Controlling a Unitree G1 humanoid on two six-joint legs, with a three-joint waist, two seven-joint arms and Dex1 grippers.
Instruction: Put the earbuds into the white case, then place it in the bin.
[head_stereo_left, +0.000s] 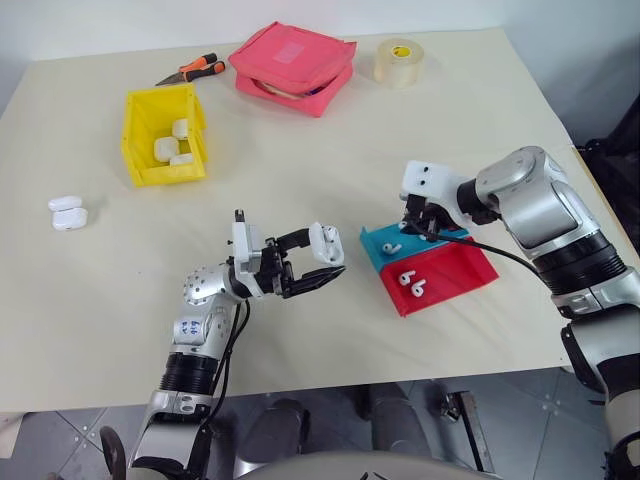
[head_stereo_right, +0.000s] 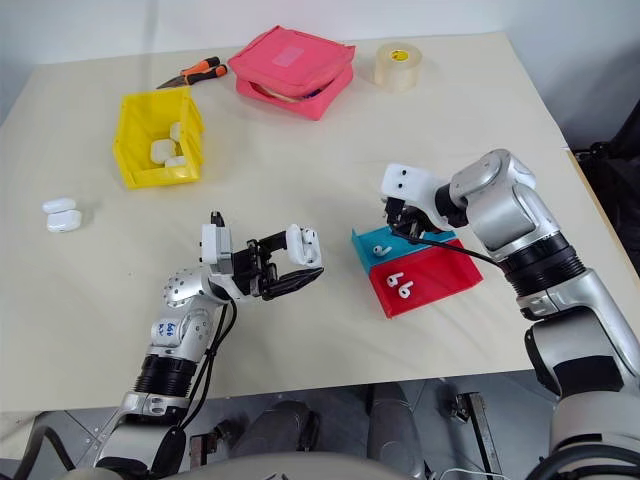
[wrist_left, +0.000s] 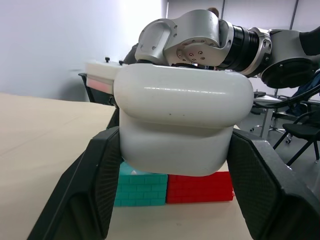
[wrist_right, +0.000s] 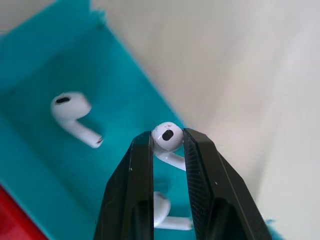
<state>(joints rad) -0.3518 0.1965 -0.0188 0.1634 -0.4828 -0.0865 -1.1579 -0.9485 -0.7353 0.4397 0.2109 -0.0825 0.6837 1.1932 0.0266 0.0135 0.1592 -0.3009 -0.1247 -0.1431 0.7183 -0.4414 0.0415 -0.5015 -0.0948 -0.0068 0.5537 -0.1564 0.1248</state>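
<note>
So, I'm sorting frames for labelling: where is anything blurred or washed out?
Right wrist view: the earbud pinched in the right claw is sharp, while the teal tray and table behind are soft. Left wrist view: the white case is crisp, with a bright washed-out wall behind. Head views: evenly lit, soft shadows.

Pink pouch (head_stereo_left: 293, 68), tape roll (head_stereo_left: 398, 61) and pliers (head_stereo_left: 191, 70) lie at the table's (head_stereo_left: 300, 200) far edge; teal tray (head_stereo_left: 383, 243) touches red tray (head_stereo_left: 450, 272)

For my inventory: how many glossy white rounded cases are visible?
5 cases: three in yellow plastic bin, one on table beside it, one in left gripper; others may hide.
</note>
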